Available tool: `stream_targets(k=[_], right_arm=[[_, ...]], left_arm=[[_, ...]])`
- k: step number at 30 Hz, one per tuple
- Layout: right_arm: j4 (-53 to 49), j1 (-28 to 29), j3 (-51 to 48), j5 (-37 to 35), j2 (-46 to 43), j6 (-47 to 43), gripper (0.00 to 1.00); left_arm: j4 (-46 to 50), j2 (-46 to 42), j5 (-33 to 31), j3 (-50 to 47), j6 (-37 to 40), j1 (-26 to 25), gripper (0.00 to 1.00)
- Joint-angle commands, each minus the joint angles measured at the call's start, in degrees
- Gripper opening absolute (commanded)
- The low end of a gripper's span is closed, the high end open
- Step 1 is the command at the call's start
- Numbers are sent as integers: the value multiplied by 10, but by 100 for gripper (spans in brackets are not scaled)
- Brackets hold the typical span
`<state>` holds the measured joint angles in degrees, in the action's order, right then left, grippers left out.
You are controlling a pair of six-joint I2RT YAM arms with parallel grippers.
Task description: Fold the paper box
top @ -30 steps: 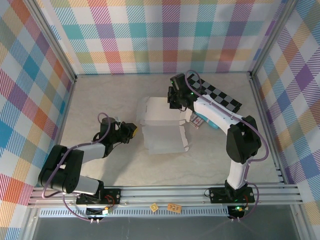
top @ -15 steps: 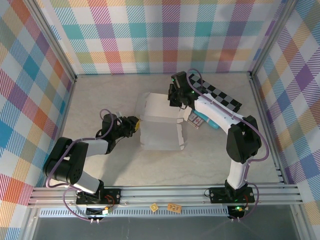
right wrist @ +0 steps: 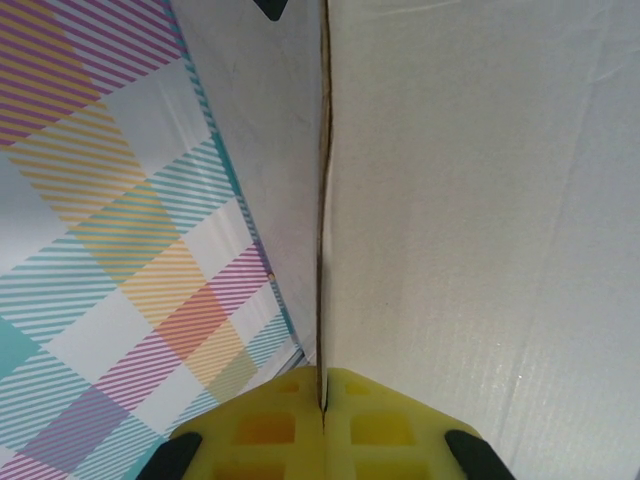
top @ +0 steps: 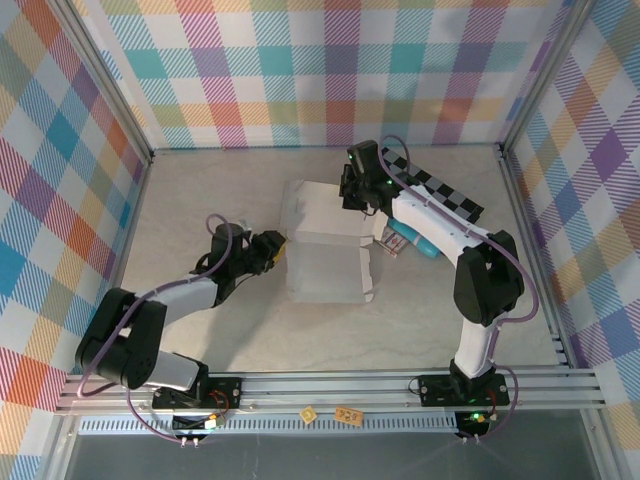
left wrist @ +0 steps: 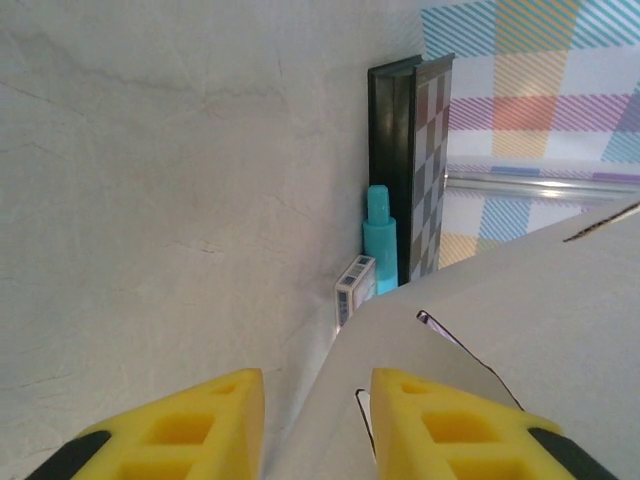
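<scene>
Right hand (right wrist: 322,395) is pinched flat on a thin edge of the paper box (right wrist: 480,200), at the box's far right corner, its yellow fingers meeting with only the card between them. The left hand (left wrist: 315,390) sits at the box's left edge, part-way open. A clear gap stands between its fingers, a sheet edge runs down into that gap, and nothing is clamped.

The box itself rests on the counter (top: 200,190) between the two hands, half-formed, with one panel raised at the far side and a flatter panel nearer the arm bases. I can see nothing lying inside it.

Just beside the box's right side are a small printed packet (left wrist: 353,285) and a teal bottle (left wrist: 379,235), with a checkered board (left wrist: 420,170) beyond them.

The likely trouble is on the left. With that edge loose in the gap, the flap could spring back flat or slip out, and the fold would be lost. A hard pull against the single pinch on the right could crease or tear the thin card. The box could also skid right into the packet and the bottle.
</scene>
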<state>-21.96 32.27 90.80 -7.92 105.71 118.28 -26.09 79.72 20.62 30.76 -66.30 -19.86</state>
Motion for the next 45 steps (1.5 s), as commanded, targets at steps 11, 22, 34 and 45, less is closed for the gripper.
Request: stream_targets(k=[11, 22, 34, 45], right_arm=[[141, 26, -70, 59, -21, -153, 0], [369, 52, -172, 139, -24, -292, 0], [568, 46, -269, 218, 7, -329, 0], [577, 43, -265, 237, 23, -318, 0]], left_arm=[[511, -197, -74, 80, 195, 87, 44], [501, -216, -14, 88, 310, 152, 32], [277, -194, 79, -4, 499, 86, 20], [197, -168, 43, -22, 530, 23, 28]])
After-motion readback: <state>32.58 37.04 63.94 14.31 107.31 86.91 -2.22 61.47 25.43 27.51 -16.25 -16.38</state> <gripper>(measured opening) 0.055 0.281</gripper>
